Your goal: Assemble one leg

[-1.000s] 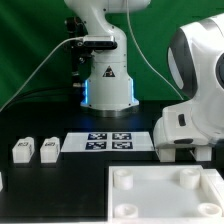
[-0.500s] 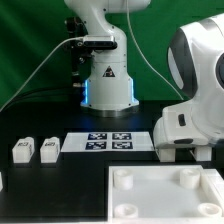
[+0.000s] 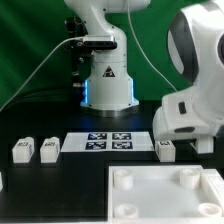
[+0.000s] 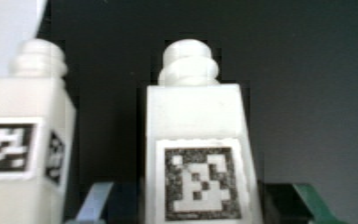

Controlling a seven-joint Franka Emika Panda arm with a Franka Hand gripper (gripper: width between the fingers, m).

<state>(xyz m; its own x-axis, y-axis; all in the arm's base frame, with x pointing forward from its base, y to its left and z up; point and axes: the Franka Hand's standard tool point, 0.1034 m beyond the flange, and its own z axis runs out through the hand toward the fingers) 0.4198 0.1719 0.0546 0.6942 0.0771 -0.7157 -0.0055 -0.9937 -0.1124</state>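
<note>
The leg [image 4: 201, 120], a chunky white block with a rounded peg on its end and a black-and-white tag on its face, stands between the jaws of my gripper [image 4: 208, 205], which is shut on it. In the exterior view the leg [image 3: 165, 150] shows just under the gripper's right part, to the right of the leg at the marker board's end. A second leg [image 4: 25, 110] stands close beside the held one. Two more legs [image 3: 22, 150] [image 3: 48, 148] sit on the black table at the exterior view's left.
The large white panel [image 3: 160, 195] with round corner sockets lies at the front. The arm's white base [image 3: 107, 75] rises behind the marker board. My bulky white wrist [image 3: 195, 90] fills the exterior view's right. A small white piece [image 3: 2, 180] shows at the left edge.
My wrist has risen a little, and the leg beside the held one now shows. The other legs and the panel have not moved.
</note>
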